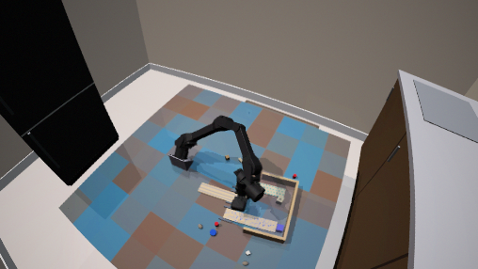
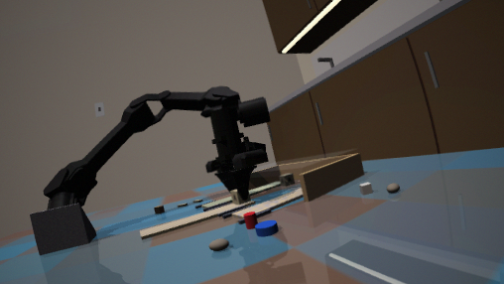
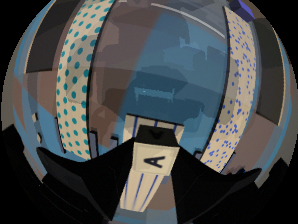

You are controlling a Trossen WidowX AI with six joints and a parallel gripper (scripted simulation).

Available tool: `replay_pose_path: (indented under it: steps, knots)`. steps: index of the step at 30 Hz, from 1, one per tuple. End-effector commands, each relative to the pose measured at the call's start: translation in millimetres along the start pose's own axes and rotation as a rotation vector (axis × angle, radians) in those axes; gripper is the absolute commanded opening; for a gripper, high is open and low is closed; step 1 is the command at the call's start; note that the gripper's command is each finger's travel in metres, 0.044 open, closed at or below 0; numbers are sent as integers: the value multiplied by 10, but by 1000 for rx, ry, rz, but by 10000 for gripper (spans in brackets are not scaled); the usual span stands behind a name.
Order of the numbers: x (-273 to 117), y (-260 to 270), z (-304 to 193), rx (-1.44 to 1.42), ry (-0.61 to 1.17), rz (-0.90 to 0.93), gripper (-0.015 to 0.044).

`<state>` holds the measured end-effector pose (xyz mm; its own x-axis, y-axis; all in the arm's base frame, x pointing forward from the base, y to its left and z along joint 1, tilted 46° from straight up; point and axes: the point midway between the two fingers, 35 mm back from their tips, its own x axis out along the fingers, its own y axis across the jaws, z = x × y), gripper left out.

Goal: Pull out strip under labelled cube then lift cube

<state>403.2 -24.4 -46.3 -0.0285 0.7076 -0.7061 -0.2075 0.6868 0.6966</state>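
The cube labelled A (image 3: 155, 161) (image 2: 235, 197) is pale. My gripper (image 3: 153, 144) (image 2: 240, 198) (image 1: 238, 205) is shut on it, low over the far end of the striped strip (image 1: 214, 191) (image 2: 184, 222) (image 3: 134, 194). That strip has blue lines and reaches out toward the arm's base. Whether the cube still touches it is hidden. The teal-dotted strip (image 1: 273, 190) (image 3: 75, 85) and the blue-speckled strip (image 1: 249, 220) (image 3: 244, 65) lie on either side, reaching into the wooden frame.
The low wooden frame (image 1: 292, 207) (image 2: 332, 176) stands beyond the gripper. A purple cube (image 1: 279, 228) and a pale grey cube (image 1: 279, 199) (image 2: 287, 179) are at the strips' far ends. A red cylinder (image 1: 216, 224) (image 2: 250, 220), blue disc (image 1: 213, 232) (image 2: 266, 228) and stone (image 1: 200, 227) (image 2: 218, 244) lie nearby.
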Motion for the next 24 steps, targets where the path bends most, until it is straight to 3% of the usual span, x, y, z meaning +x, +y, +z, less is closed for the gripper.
replay_pose_path:
  steps: [1, 11, 24]
  knots:
    - [-136, 28, -126, 2, -3, -4, 0]
    - [-402, 160, -519, 9, -3, -2, 0]
    - [-409, 259, -829, 11, -1, -2, 0]
